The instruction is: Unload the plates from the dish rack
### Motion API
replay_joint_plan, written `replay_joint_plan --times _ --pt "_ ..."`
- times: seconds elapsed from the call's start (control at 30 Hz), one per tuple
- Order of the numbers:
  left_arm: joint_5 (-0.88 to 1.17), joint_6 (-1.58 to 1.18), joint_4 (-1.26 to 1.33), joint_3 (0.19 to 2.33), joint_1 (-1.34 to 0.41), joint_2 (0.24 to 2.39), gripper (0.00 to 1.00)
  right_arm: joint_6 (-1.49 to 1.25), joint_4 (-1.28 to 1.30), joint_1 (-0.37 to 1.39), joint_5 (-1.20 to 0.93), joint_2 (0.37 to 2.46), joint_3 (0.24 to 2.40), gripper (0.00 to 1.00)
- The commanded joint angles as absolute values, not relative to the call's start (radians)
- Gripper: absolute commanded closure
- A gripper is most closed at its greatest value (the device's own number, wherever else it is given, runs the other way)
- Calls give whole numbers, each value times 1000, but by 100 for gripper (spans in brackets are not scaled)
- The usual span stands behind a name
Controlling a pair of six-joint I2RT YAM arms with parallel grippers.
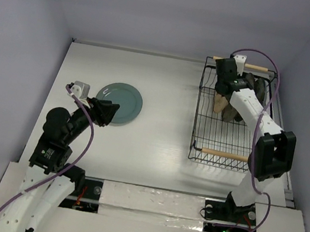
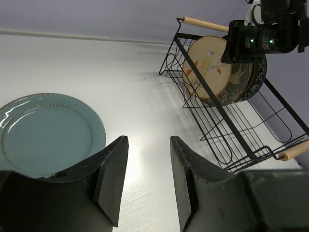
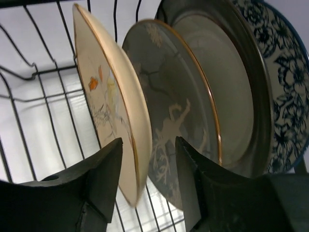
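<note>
— Left gripper [image 2: 147, 180]?
— Open, nothing between the fingers [image 2: 113, 179]. Hanging low over the table [image 2: 140, 87], right at the near rim of the teal plate [image 2: 46, 133]; touching it or not, impossible to say.
— And that plate?
— Lying flat, face up, on the left half of the table, well apart from the rack [image 1: 223, 140].
— Right gripper [image 3: 147, 186]?
— Down inside the rack, at its far end. Fingers apart, set astride the rim of the cream plate [image 3: 113, 116], one on each face. Not clamped: a clear gap behind the plate. Contact on the front face, hard to judge.
— Rest of the rack?
— Four plates in all, standing on edge, packed close. From the front: cream with an orange and yellow print, then the grey plate [image 3: 174, 111] with a pale tree and a gold rim, then the dark-rimmed plate [image 3: 227, 82] with its cream centre, then the floral plate [image 3: 287, 82], white and dark blue, at the back.
</note>
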State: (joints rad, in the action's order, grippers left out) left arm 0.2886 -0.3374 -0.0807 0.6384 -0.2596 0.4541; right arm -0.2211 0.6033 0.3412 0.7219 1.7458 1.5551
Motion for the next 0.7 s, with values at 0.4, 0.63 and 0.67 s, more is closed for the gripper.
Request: replay_joint_plan --times 0.4,0.63,0.67 --pt "307 -328 -52 673 -253 439 62 -152 644 339 868 1847 1732 75" --pt "310 -331 -45 675 -253 448 62 -109 666 339 887 1809 1773 100" --pt "310 -331 -46 675 -253 448 62 -107 673 339 888 1807 1785 100"
